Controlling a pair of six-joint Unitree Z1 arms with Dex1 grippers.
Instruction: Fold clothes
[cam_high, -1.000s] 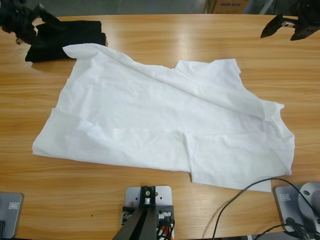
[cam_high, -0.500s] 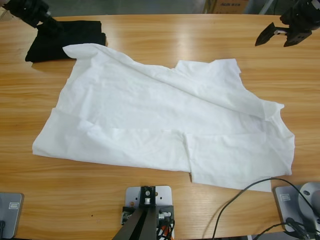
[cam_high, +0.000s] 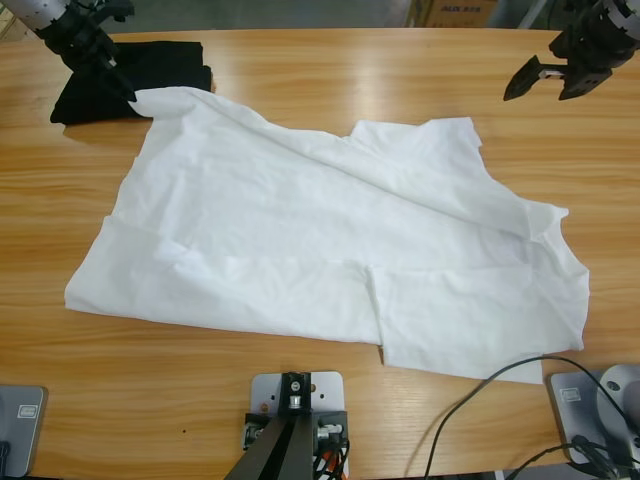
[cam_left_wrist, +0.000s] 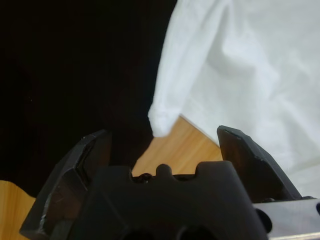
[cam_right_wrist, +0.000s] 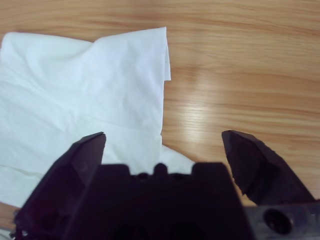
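To start the fold well, each tool should come down on a single layer at a shirt corner and clench only the white cloth, so that the dark garment beside it is not dragged along, and both arms should lift together

The left tool (cam_high: 112, 72) hangs at the tabletop's ten o'clock corner, jaws spread and empty, over the folded black garment (cam_high: 135, 68). In the left wrist view the left tool (cam_left_wrist: 165, 150) has a rolled white corner just beyond its gap at twelve o'clock, black cloth under the left jaw, bare wood between

The plain white thin cotton short-sleeved T-shirt (cam_high: 320, 250) lies crumpled and part-folded across the middle of the long wooden tabletop (cam_high: 320, 70), its upper-left corner touching the black garment

The right tool (cam_high: 545, 78) hovers at two o'clock, released and holding nothing, apart from the cloth. In its wrist view the right tool (cam_right_wrist: 162, 145) has a shirt corner (cam_right_wrist: 125, 75) at eleven o'clock
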